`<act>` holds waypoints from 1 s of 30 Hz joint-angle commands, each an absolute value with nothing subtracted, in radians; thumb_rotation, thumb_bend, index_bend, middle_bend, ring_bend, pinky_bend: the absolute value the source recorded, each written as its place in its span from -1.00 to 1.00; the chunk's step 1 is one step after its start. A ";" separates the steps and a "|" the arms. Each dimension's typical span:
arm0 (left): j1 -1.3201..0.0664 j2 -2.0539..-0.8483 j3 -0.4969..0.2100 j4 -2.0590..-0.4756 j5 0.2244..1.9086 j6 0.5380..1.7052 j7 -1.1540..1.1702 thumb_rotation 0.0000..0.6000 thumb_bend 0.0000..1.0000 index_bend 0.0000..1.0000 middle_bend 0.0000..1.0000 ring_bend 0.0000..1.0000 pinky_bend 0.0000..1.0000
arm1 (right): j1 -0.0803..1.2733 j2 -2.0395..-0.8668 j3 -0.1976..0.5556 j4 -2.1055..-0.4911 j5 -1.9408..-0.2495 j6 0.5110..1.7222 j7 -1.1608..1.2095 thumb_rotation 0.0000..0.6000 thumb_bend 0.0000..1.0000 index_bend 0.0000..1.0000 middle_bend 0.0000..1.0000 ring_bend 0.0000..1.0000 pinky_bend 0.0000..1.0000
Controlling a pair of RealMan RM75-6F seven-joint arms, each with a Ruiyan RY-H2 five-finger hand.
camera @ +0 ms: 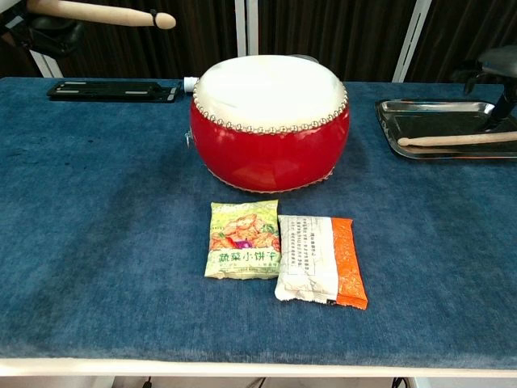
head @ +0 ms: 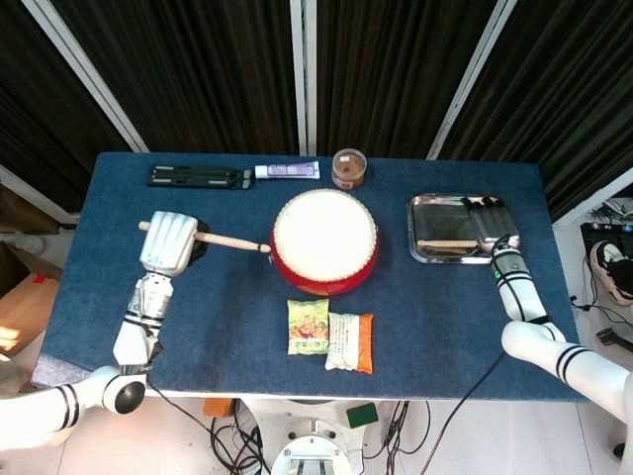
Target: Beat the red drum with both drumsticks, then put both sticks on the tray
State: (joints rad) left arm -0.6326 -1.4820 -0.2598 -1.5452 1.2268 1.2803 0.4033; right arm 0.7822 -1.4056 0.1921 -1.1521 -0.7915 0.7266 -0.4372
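Two snack packets, green (camera: 244,240) and orange-white (camera: 321,260), lie touching at lower centre. At the top: black tool (head: 196,176), tube (head: 286,170), perhaps a brown jar (head: 348,168).

Red drum (camera: 270,153) (white skin), blue table (camera: 97,226), silver tray (head: 435,210).

White segmented arms with black bands at the joints; silver-white left hand (head: 168,242); darker grey right hand (head: 492,224).
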 commanded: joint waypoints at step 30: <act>-0.947 -1.657 -0.400 -1.585 0.738 1.166 0.794 1.00 0.15 1.00 1.00 1.00 1.00 | 1.059 -1.254 0.369 -1.973 -0.445 1.110 -0.601 1.00 -0.62 -0.15 -0.05 -0.44 -0.27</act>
